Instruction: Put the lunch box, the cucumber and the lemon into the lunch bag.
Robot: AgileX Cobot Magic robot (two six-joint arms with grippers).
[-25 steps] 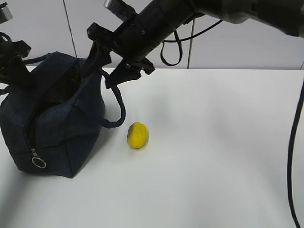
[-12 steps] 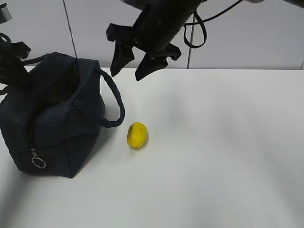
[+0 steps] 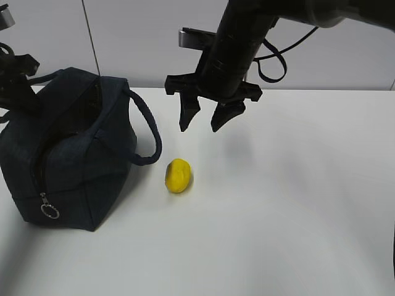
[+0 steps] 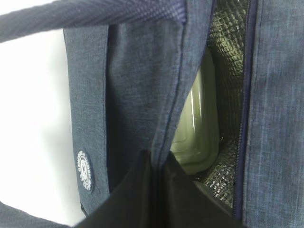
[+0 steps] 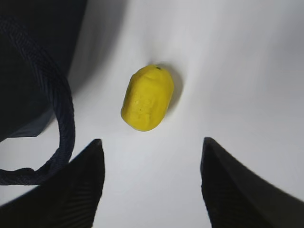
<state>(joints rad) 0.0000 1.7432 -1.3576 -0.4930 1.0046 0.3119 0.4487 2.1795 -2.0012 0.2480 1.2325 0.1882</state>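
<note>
Lunch bag (image 3: pixel 68 154): dark navy, standing on the white bench (image 3: pixel 278 203), top unzipped and gaping; serves as landmark for all entries. Lunch box (image 4: pixel 199 123): already inside the bag, its pale green lid visible in the left wrist view against the quilted silver lining (image 4: pixel 228 71). Cucumber: not seen anywhere on the bench; whether it lies inside the bag cannot be told, the interior being mostly hidden. Lemon (image 3: pixel 178 175): yellow, lying on the bench just beside the bag's right side, near the drooping loop handle (image 3: pixel 148 132) and not touching it. Right end effector (image 3: pixel 205 122): jaws spread wide and empty, hovering above the bench to the right of the bag, over and slightly beyond the lemon. Left end effector (image 4: pixel 159 190): jaws pressed together, pinching the fabric edge of the bag's opening at its left side, apparently holding it open. Status: box stowed; lemon outstanding, judged next for pickup.
</note>
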